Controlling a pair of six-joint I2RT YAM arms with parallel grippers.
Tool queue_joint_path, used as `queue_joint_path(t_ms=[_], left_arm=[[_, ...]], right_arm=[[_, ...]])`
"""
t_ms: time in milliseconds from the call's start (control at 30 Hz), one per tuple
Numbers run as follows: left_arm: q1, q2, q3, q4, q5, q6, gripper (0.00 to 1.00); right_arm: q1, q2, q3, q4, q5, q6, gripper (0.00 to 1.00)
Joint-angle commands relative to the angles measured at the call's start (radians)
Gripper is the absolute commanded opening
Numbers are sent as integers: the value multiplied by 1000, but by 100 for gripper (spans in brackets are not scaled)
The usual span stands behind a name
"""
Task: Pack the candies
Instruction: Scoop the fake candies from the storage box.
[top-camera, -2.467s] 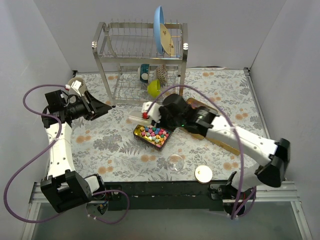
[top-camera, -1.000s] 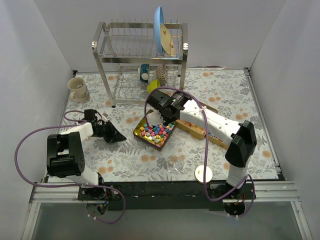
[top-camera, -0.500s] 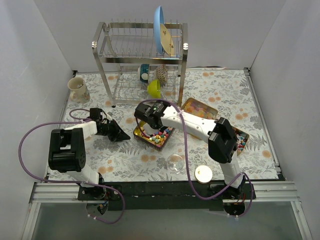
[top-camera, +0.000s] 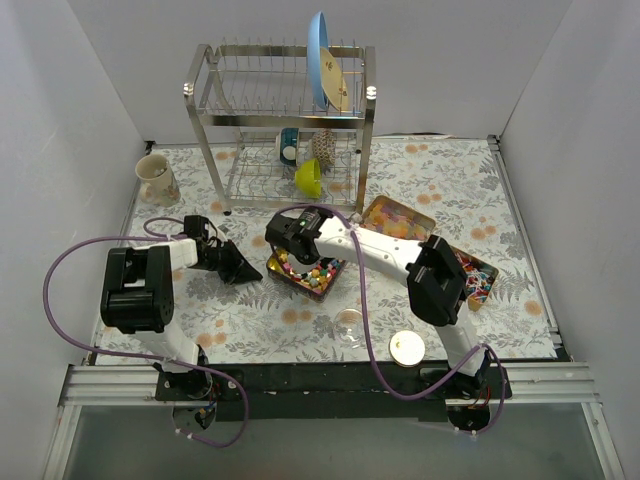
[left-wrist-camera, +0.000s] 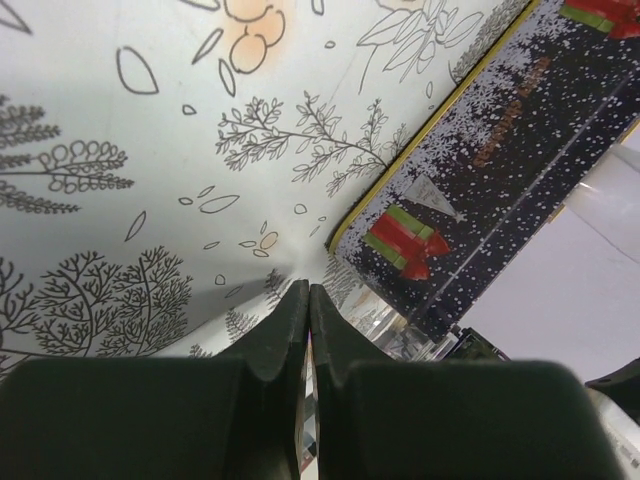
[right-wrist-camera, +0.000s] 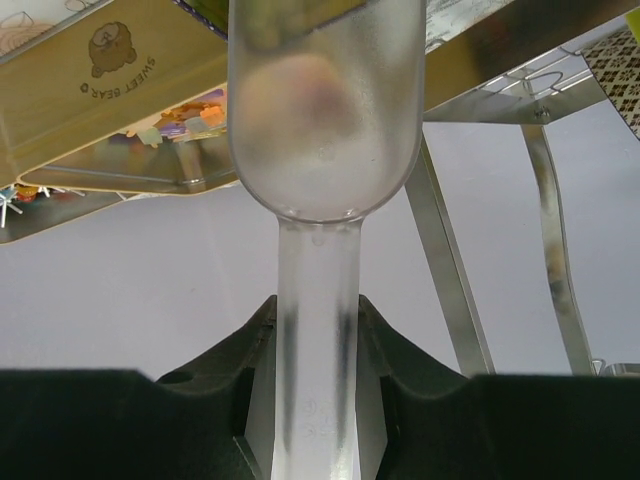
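The table (top-camera: 250, 325) wears a floral cloth. At the back stands a wire dish rack (top-camera: 369, 130), a mug (top-camera: 156, 178) to its left. Mid-table sits an open tin (top-camera: 290, 281) of candies (top-camera: 318, 270). To its right lie a gold tray (top-camera: 395, 215) and a second tin (top-camera: 480, 285) (partly hidden). Near the front edge are a clear round dish (top-camera: 349, 323) and a round gold lid (top-camera: 407, 347).

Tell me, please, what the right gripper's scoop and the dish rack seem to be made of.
The scoop looks like frosted translucent plastic: its cloudy bowl lets light through. The dish rack seems polished metal, perhaps steel: thin, shiny silver bars.
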Motion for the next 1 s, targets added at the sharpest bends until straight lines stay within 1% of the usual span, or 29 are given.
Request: queue_joint_path(t_ms=[0,233,333,567,667,800,967], left_arm=[[-8,-10,39,12,12,13,0],[-12,-7,38,18,27,18,0],[-14,1,42,26,40,28,0],[-14,22,52,21,24,58,0],[-45,16,49,18,-43,77,0],[-51,39,35,29,-33,76,0],[-69,75,65,29,-11,84,0]], right_arm=[[24,6,13,-52,-61,-81,1],[50,34,35,-52,-81,-54,1],[47,34,7,-52,-117,-35,1],[-2,14,-57,-53,-239,71,1],[-31,9,-73,-53,-305,108,1],[-42,12,-27,-52,-383,124,1],[-40,49,22,-52,-416,123,1]])
